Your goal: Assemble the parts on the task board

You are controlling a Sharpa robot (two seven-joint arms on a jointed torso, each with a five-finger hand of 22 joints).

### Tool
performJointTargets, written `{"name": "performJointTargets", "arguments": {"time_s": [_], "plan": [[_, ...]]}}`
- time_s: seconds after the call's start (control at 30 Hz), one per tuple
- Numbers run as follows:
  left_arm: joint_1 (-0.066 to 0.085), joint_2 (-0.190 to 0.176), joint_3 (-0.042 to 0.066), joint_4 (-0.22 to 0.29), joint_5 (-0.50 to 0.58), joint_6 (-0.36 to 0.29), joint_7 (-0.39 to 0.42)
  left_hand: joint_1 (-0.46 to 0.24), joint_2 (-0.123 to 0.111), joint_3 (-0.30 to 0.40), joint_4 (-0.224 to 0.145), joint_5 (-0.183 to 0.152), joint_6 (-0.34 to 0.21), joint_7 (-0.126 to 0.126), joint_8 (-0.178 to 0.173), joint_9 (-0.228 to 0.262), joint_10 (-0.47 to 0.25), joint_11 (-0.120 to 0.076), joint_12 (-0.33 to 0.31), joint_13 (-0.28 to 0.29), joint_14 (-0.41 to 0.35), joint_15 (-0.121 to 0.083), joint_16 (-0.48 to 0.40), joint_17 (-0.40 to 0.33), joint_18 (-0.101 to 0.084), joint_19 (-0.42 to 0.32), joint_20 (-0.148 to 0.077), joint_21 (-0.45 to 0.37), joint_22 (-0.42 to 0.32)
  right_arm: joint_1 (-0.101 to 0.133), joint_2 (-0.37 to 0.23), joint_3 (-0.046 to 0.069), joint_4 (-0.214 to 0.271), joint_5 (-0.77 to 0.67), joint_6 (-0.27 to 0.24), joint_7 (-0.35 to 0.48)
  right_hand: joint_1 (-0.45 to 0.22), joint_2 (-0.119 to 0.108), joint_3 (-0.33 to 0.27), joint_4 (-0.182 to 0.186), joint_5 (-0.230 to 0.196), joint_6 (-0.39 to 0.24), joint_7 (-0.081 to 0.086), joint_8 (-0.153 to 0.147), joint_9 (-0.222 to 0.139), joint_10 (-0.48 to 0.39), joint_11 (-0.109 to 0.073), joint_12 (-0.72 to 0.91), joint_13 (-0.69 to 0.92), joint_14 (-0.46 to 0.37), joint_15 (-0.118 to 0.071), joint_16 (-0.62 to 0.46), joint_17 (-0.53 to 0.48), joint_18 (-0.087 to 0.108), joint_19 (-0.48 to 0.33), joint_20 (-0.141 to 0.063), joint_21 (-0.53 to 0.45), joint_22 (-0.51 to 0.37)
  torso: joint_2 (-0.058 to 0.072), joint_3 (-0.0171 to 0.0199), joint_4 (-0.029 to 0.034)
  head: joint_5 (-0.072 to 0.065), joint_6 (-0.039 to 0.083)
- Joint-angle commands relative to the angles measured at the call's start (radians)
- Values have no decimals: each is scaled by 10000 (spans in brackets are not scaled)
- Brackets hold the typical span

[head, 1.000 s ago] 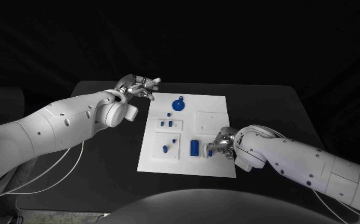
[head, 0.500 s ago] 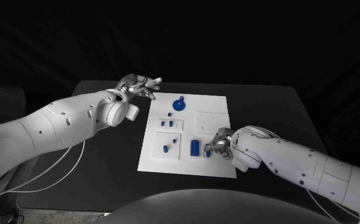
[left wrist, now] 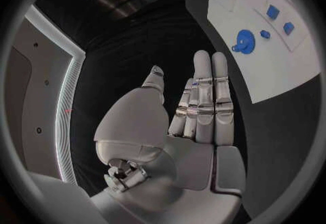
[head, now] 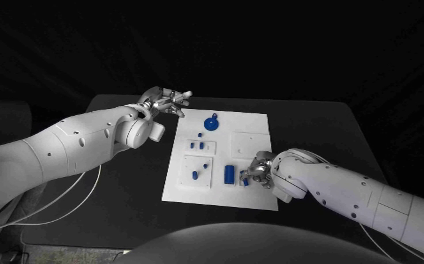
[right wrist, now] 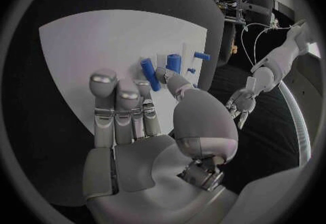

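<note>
The white task board (head: 252,123) lies in the middle of the black table. A blue round gear (head: 210,123) sits near its far end, and small blue pieces (head: 195,146) stand further in. A blue cylinder (head: 230,174) and a slim blue peg (head: 245,181) lie near the front. My right hand (head: 259,174) rests low over the board's front right, fingers closed. In the right wrist view its thumb and a finger flank the slim blue peg (right wrist: 148,74), beside the blue cylinder (right wrist: 174,62). My left hand (head: 166,101) hovers off the board's far left corner, holding nothing.
Bare black table (head: 124,166) stretches on both sides of the board. In the left wrist view the left hand (left wrist: 197,110) has straight fingers, with the gear (left wrist: 244,39) and board (left wrist: 285,72) beyond them. My left arm (right wrist: 271,66) shows in the right wrist view.
My right hand has edged slightly left, closer to the slim blue peg and the cylinder. The peg has tilted; the left hand and the other parts have stayed where they were.
</note>
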Motion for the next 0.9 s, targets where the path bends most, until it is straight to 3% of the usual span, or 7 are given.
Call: {"name": "performJointTargets", "arguments": {"time_s": [0.03, 0.1, 0.17, 0.5, 0.9], "plan": [[22, 17, 8, 32, -58, 140, 31, -5, 90, -55, 27, -20, -63, -22, 19, -1, -50, 7, -2, 17, 32, 49, 44, 9, -120, 26, 54, 42, -14, -23, 40, -23, 24, -52, 263, 215, 146, 218, -7, -345, -404, -30, -121, 45, 39, 69, -132, 0, -6, 71, -9, -34, -13, -112, 544, 57, -67, 714, 2, -1, -4, 18, 1], [23, 15, 8, 32, -63, 139, 29, -5, 90, -55, 27, -20, -63, -22, 19, -1, -50, 7, -2, 17, 32, 49, 44, 9, -120, 26, 54, 42, -14, -23, 40, -25, 27, -44, 259, 235, 165, 244, -230, -285, -663, -29, -150, 43, 19, 70, -134, 16, -3, 71, -11, -38, -18, -115, 544, 56, -82, 703, -2, -1, -1, 20, 1], [24, 12, 8, 32, -65, 141, 26, -5, 90, -55, 27, -20, -63, -22, 19, -1, -50, 7, -2, 17, 32, 49, 44, 9, -120, 26, 54, 42, -14, -23, 39, -26, 29, -34, 253, 253, 157, 268, -447, -174, -1268, -25, -191, 38, -28, 79, -143, 44, 10, 73, -13, -37, -18, -119, 546, 53, -87, 693, -3, -2, 0, 20, 1], [26, 6, 8, 28, -77, 152, 10, -5, 90, -55, 27, -20, -63, -22, 19, -1, -50, 7, -2, 17, 32, 49, 44, 9, -120, 26, 54, 42, -14, -24, 28, -29, 31, 12, 178, 334, 30, 218, -914, 369, -2125, 1, -212, 36, -436, 68, -138, 66, -3, 70, -20, -51, -20, -120, 547, 42, -101, 655, -1, 0, 1, 33, 1], [26, 0, 8, 22, -93, 152, -16, -5, 90, -55, 27, -20, -63, -22, 19, -1, -50, 7, -2, 17, 32, 49, 44, 9, -120, 26, 54, 42, -14, -24, 2, -29, 68, 52, 132, 442, -41, 104, -1180, 964, -3415, 51, -199, 38, -648, 100, -120, 104, -7, 77, -8, -53, -10, -113, 547, 50, -86, 633, 4, 0, -1, 27, 1]]}}
